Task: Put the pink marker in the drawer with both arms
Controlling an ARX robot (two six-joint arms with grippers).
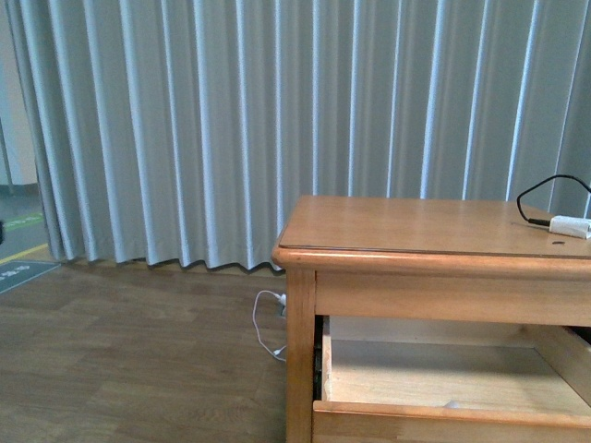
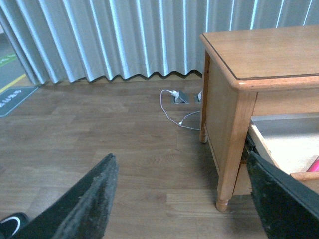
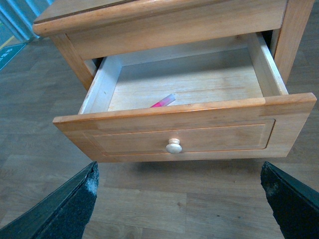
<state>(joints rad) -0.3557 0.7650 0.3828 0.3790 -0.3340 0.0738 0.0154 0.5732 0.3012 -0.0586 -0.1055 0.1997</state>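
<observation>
The pink marker point(image 3: 163, 101) lies inside the pulled-out drawer point(image 3: 189, 134), close behind its front panel; a sliver of the pink marker point(image 2: 314, 165) also shows in the left wrist view. The drawer point(image 1: 443, 411) stands out from the honey-brown cabinet point(image 1: 434, 231), and its pale round knob point(image 3: 173, 146) faces my right gripper point(image 3: 179, 199). That gripper is open, held back from the drawer front over the floor, holding nothing. My left gripper point(image 2: 182, 199) is open too, off the cabinet's left corner leg. Neither arm appears in the front view.
A white adapter with black cable point(image 1: 569, 224) rests on the cabinet top at the right. A white cord and floor socket point(image 2: 178, 97) lie on the wooden floor by the cabinet's left side. Grey curtains point(image 1: 277, 120) hang behind.
</observation>
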